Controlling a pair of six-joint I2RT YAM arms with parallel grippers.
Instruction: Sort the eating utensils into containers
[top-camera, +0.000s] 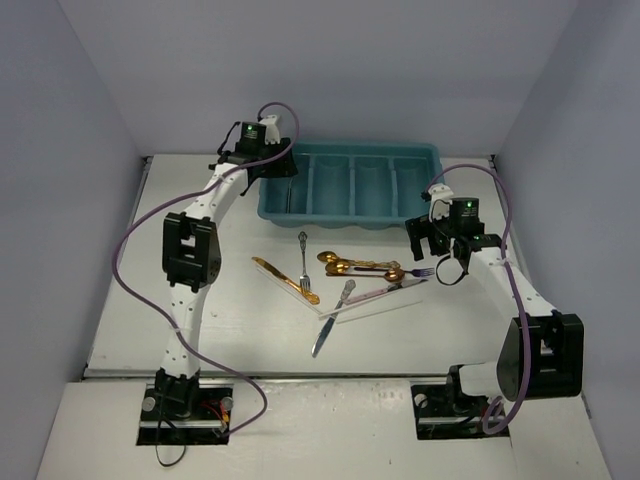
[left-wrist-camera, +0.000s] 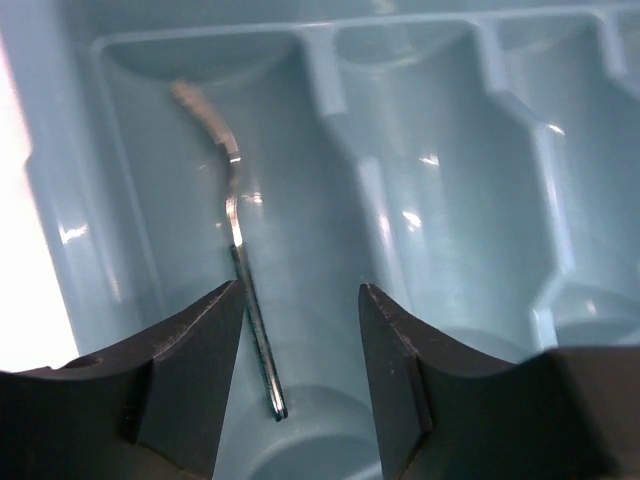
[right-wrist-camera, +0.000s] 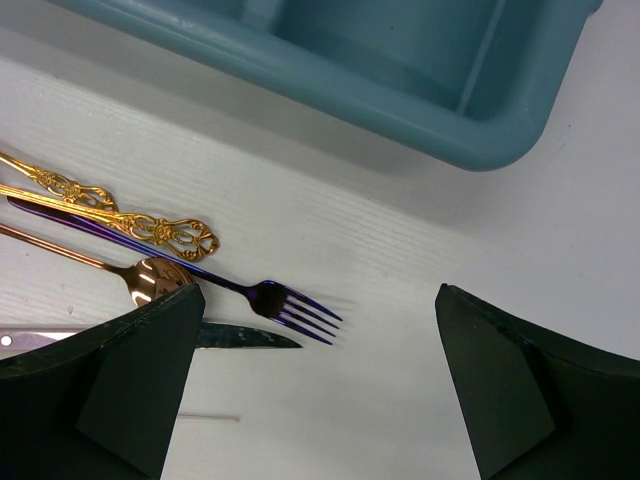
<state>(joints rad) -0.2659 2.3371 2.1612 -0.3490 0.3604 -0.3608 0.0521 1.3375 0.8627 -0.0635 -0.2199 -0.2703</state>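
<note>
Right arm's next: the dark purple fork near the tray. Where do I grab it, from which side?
Take the purple fork at its bare neck just behind the tines, right end effector coming straight down, closing across the thin shaft. It lies flat on the table, and farther back gold handles crowd its shaft.
</note>
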